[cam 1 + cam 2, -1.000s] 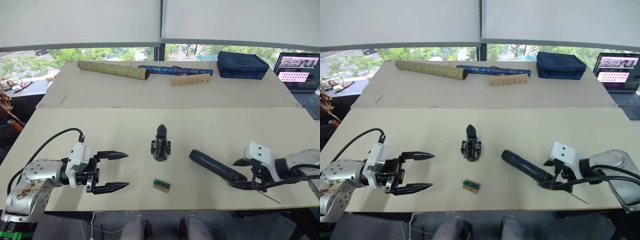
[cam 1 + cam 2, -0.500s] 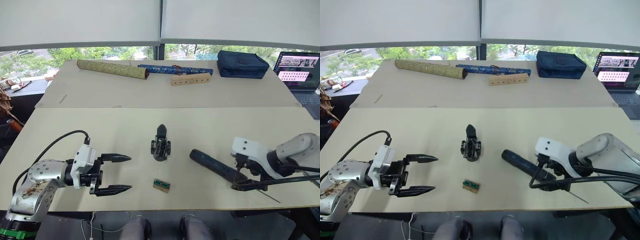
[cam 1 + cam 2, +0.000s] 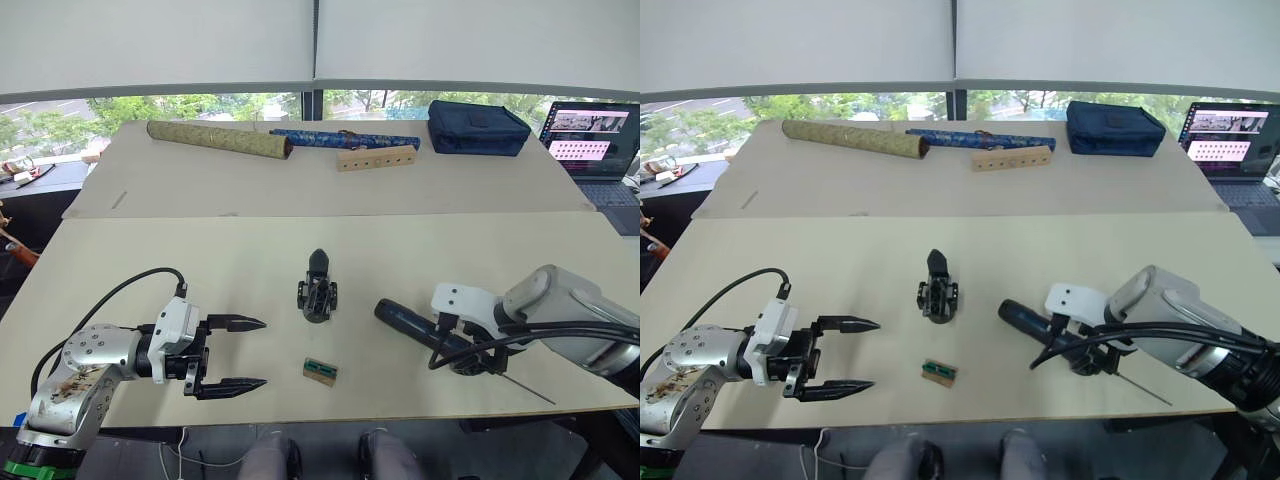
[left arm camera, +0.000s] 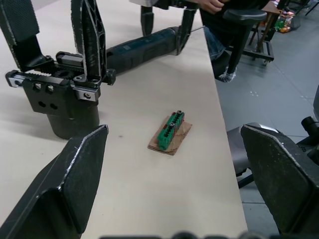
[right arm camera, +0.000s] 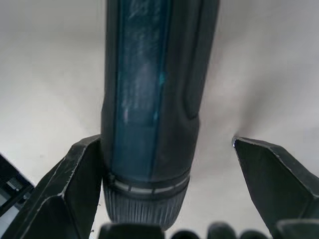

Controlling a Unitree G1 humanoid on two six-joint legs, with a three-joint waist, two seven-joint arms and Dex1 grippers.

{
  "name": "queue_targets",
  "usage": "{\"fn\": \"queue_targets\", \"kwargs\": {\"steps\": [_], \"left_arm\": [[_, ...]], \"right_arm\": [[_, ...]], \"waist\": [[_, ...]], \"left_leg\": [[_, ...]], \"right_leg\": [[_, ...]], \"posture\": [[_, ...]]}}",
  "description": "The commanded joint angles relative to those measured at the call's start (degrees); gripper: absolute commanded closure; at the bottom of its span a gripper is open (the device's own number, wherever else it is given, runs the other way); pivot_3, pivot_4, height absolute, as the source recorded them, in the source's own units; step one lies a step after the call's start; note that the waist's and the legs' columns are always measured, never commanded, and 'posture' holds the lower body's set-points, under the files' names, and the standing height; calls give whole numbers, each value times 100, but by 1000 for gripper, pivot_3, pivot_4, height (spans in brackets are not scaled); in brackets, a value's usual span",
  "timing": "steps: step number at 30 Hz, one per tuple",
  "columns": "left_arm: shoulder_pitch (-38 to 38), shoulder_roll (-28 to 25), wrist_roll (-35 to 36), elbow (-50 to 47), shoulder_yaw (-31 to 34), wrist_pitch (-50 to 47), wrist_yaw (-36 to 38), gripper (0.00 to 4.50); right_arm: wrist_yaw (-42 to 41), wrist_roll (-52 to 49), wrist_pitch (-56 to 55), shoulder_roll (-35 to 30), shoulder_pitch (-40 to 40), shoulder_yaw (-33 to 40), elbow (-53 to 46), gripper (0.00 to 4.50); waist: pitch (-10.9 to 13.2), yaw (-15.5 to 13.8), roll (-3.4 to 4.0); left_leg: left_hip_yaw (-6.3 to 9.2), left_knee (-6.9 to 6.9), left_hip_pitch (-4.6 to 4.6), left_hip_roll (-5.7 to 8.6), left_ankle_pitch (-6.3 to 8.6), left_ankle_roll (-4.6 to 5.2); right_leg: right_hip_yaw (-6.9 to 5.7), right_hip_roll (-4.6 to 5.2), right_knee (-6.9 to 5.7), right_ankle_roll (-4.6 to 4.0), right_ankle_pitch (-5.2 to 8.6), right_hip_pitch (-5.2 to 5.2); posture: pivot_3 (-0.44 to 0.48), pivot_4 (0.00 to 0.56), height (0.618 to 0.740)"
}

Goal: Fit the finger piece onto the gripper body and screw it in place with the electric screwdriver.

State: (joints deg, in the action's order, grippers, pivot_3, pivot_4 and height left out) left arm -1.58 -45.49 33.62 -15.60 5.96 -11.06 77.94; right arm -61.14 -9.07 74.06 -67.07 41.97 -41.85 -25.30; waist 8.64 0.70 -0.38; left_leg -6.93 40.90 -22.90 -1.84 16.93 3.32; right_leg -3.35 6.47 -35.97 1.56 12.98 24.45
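we count one gripper body [image 3: 318, 297], standing near the middle of the near table [image 3: 200, 270], a chunky black block with bracket fittings on a round base. two finger pieces [image 3: 318, 262], small black wedges, rise from its top, pointing away from us. one electric screwdriver [image 3: 420, 327] lies flat on the table to the right of the body and well apart from it, a dark cylinder with a bluish sheen and a thin metal bit [image 3: 527, 390] at its near end. our right gripper [image 5: 164, 199] has its fingers spread to either side of the screwdriver's front end; one finger [image 5: 75, 184] lies against the barrel, the other stands clear. our left gripper [image 3: 242, 353] hovers to the left of the body with fingers apart, holding nothing. one small green part on a brown card [image 3: 320, 371] lies just in front of the body. on the far table [image 3: 200, 185] we see an olive roll [image 3: 218, 139], a blue patterned roll [image 3: 345, 138], a wooden block with holes [image 3: 376, 159] and a dark case [image 3: 477, 127]. a laptop [image 3: 593, 135] sits at right, under windows with white blinds [image 3: 160, 45].
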Motion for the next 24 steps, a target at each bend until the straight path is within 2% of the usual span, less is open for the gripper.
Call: {"fn": "queue_targets", "kwargs": {"steps": [1,2,3,10,14,18,21,24], "left_arm": [[-20,-27,21,-211,24,89,21,0],[-24,-30,21,-217,24,90,16,0],[-25,-33,21,-219,25,90,13,0],[28,-35,-20,-176,-23,130,56,0],[103,-21,-66,-82,-72,184,96,0],[144,-12,-96,-25,-117,229,152,0],[169,0,-129,41,-189,296,257,0],[212,-1,-202,165,-273,400,359,0]], "right_arm": [[34,172,94,93,101,-270,39,86],[22,203,80,67,76,-343,23,86],[39,224,76,64,45,-374,24,320],[-15,74,216,6,-111,-285,-2,2565],[-133,-126,-22,-206,-255,418,111,2579],[-387,-815,-4,-396,-594,1600,-121,2579],[-811,-1662,-131,-540,-1029,3079,-363,2579],[-930,-2239,-482,-220,-1553,4530,-424,2579]], "waist": [[-4,5,-7],[-6,8,-9],[-8,7,-12],[-39,4,-63],[-40,-70,-64],[-30,-108,-45],[-25,-111,-36],[-22,-112,-31]], "left_leg": [[2,1,3,0,0,0],[4,1,4,-1,0,0],[5,1,5,-2,0,0],[17,1,8,-3,-1,-3],[24,2,4,0,-1,-2],[25,1,-13,2,-1,-2],[25,0,-22,-1,-5,-8],[27,-4,-21,-4,-6,-10]], "right_leg": [[-2,0,0,0,0,-5],[-4,1,0,0,0,-7],[-6,1,0,-1,0,-8],[-26,8,3,-8,-5,-17],[-35,13,6,-9,-5,-16],[-37,13,7,-9,-5,-6],[-39,5,5,-8,-6,6],[-40,-1,6,-8,-5,5]], "posture": [[0,150,740],[0,150,740],[0,150,740],[0,150,740],[0,150,740],[0,150,740],[0,150,740],[0,150,740]]}}
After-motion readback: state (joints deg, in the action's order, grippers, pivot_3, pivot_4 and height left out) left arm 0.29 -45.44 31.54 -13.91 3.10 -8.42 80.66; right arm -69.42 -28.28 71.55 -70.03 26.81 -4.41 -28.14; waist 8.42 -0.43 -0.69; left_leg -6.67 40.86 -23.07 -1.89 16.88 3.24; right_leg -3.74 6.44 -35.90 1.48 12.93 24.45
